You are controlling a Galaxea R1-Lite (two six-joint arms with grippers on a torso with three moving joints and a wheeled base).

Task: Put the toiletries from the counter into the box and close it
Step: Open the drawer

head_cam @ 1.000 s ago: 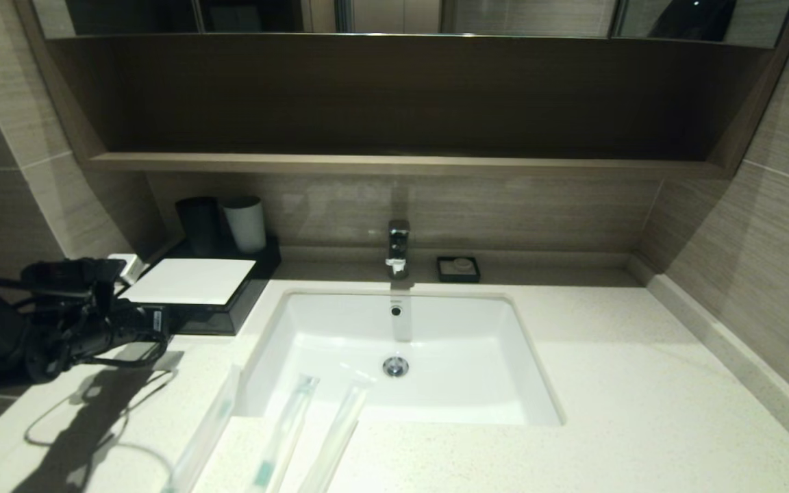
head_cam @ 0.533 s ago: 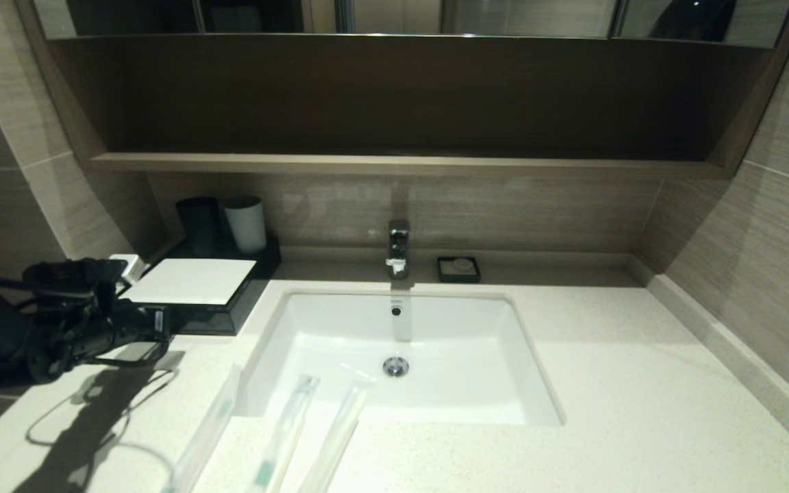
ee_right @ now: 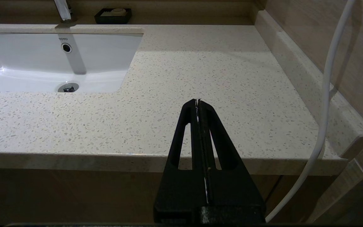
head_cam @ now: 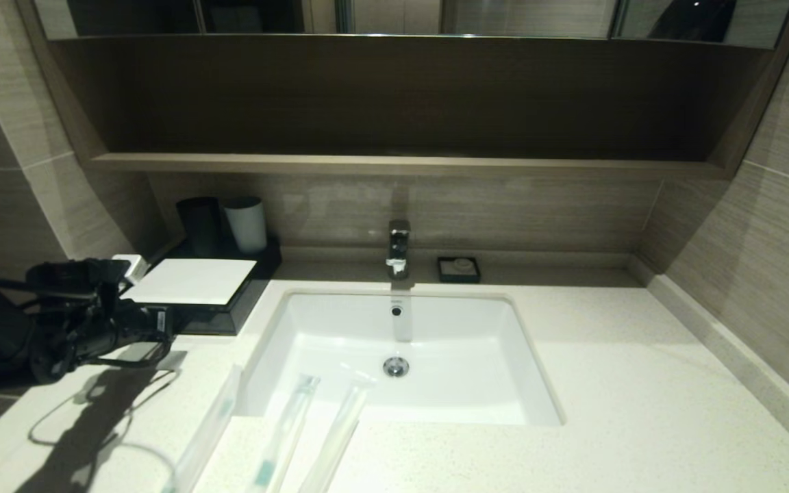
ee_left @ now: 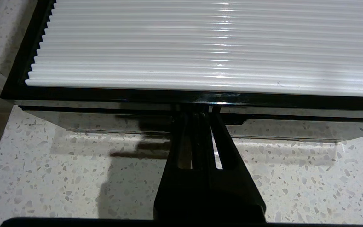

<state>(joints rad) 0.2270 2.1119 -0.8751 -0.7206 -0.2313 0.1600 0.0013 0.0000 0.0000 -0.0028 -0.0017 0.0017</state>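
Nothing has visibly changed over the last second. At middle left of the head view, the left end effector (head_cam: 161,320) stays pressed shut, tips at the front edge of the box (head_cam: 192,282), gripping nothing. The three toiletries (head_cam: 285,431) lie on the tabletop (head_cam: 607,411) at lower left, over the sink's (head_cam: 477,342) front rim. The drawer looks unopened, so packing has not begun. The right end effector (ee_right: 198,102), closed and empty, hangs parked off the tabletop's front edge.

The brand name "TOTO" appears in small dark letters on the back wall of the white sink (ee_right: 27,63), just above its round overflow hole (ee_right: 66,48). A sticker on the left arm is too small to read.
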